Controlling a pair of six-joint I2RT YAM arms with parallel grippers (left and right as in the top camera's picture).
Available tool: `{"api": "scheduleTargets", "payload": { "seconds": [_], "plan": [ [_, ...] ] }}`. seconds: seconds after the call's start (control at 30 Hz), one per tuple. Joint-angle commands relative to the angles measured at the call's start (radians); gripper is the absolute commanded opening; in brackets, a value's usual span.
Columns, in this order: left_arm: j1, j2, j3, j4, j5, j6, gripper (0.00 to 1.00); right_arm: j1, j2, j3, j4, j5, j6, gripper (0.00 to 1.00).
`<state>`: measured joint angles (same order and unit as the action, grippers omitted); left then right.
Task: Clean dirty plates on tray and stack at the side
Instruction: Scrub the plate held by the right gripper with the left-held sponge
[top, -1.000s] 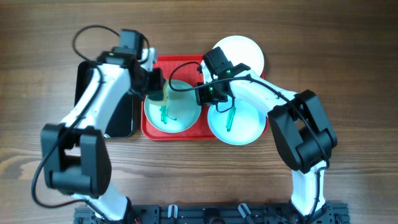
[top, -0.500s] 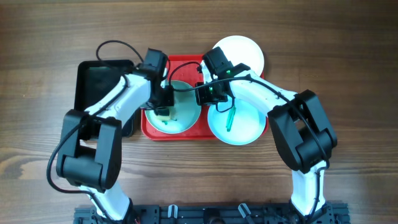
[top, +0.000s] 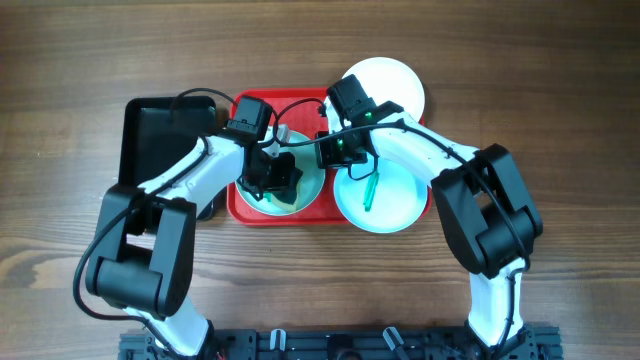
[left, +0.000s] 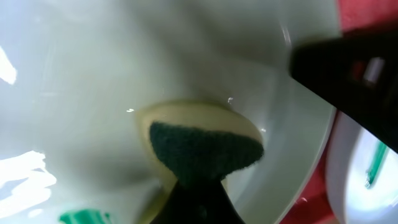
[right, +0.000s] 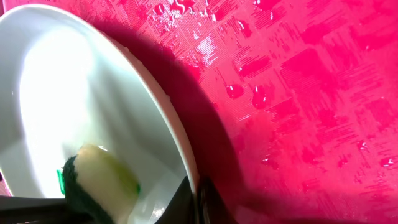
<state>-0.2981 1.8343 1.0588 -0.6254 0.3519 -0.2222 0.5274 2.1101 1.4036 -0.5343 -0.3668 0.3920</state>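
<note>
Left claw (top: 277, 185) and sponge (left: 199, 146) now inside mint plate (left: 81, 68), near rim.

A black tray (top: 150, 130) lies on the brown wooden desk (top: 560, 80). A yellow sponge (left: 199, 140) shows a dark green scouring side.

Furniture: one table (top: 560, 60), with a dark brown wood-grain top that fills the overhead view on every side. The grain runs left to right, with a wavy figure (top: 35, 268) toward the front-left corner. Lighting is even and from above; shadows are soft and short.
</note>
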Motion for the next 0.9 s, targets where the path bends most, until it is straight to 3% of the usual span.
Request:
{"api": "scheduleTargets", "payload": {
  "seconds": [0.0, 0.07, 0.13, 0.3, 0.4, 0.57, 0.63, 0.7, 0.87],
  "plan": [
    [-0.011, 0.028, -0.023, -0.019, -0.436, -0.204, 0.04, 0.003, 0.027, 0.011, 0.003, -0.016, 0.004, 0.04],
    [-0.011, 0.028, -0.023, -0.021, -0.716, -0.327, 0.04, 0.003, 0.027, 0.011, 0.005, -0.016, 0.004, 0.04],
    [-0.011, 0.028, -0.023, -0.01, -0.846, -0.352, 0.04, 0.003, 0.027, 0.011, 0.005, -0.016, 0.005, 0.04],
    [-0.014, 0.028, -0.023, 0.074, -0.852, -0.351, 0.04, 0.003, 0.027, 0.011, 0.006, -0.016, 0.011, 0.04],
    [-0.014, 0.028, -0.023, 0.156, -0.658, -0.293, 0.04, 0.003, 0.027, 0.011, 0.002, -0.016, 0.011, 0.04],
    [-0.014, 0.028, -0.023, 0.278, 0.056, -0.072, 0.04, 0.003, 0.027, 0.011, 0.003, -0.016, 0.008, 0.04],
    [-0.014, 0.028, -0.023, 0.257, 0.076, -0.073, 0.04, 0.003, 0.027, 0.011, 0.003, -0.016, 0.008, 0.04],
    [-0.013, 0.028, -0.023, 0.216, 0.001, -0.105, 0.04, 0.003, 0.027, 0.011, 0.003, -0.016, 0.007, 0.04],
    [-0.014, 0.028, -0.023, -0.027, -0.545, -0.421, 0.04, 0.003, 0.027, 0.011, 0.009, -0.016, 0.008, 0.04]
  ]
}}
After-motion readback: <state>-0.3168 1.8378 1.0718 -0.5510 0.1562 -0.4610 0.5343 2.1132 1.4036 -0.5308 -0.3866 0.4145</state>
